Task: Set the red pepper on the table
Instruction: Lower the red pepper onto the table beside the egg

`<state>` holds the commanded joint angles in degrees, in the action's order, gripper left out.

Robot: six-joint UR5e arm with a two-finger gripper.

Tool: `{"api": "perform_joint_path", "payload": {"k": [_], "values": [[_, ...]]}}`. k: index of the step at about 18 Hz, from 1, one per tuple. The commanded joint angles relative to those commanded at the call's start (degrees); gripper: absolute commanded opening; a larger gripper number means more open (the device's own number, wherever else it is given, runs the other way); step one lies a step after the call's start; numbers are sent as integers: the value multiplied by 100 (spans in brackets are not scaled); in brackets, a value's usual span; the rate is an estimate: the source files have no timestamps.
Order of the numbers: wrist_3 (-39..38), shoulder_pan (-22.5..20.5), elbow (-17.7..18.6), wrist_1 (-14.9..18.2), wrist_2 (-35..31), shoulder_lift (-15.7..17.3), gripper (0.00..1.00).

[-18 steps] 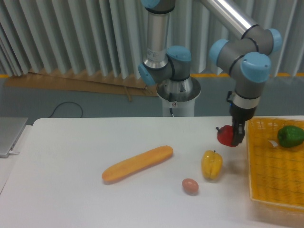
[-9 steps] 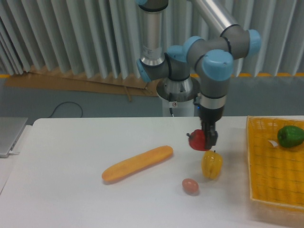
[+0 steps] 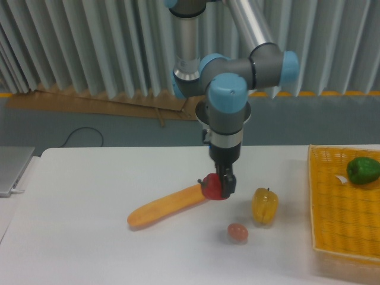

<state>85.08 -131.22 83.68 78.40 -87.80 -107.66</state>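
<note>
The red pepper (image 3: 212,187) is a small glossy red bell pepper, held in my gripper (image 3: 222,185), which is shut on it. It hangs just over the right end of a long orange vegetable (image 3: 169,205) on the white table (image 3: 83,196). Whether the pepper touches that vegetable or the tabletop, I cannot tell. My arm comes down from above, with the wrist right over the pepper.
A yellow pepper (image 3: 265,205) stands to the right of the gripper, and a brown egg (image 3: 238,232) lies in front of it. A yellow woven basket (image 3: 341,214) at the right edge holds a green pepper (image 3: 363,170). A grey laptop corner (image 3: 12,169) is at far left.
My gripper has carried the red pepper leftward from beside the basket, past the yellow pepper, to above the orange vegetable's right end, and slightly lower.
</note>
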Motion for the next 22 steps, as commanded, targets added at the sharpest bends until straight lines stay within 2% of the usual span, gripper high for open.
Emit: {"api": "perform_joint_path", "payload": {"k": [6,11,16,20,22], "values": [[-263,220,-44,-9,-53,-299,41],[-255,238,-53,-167,-131,-510,41],[-202,238,-53,-184,-158,-545,41],[-220,238,-10,-605,-271,-773,41],[-193,220,-18,-668,-404,-844,41]]}}
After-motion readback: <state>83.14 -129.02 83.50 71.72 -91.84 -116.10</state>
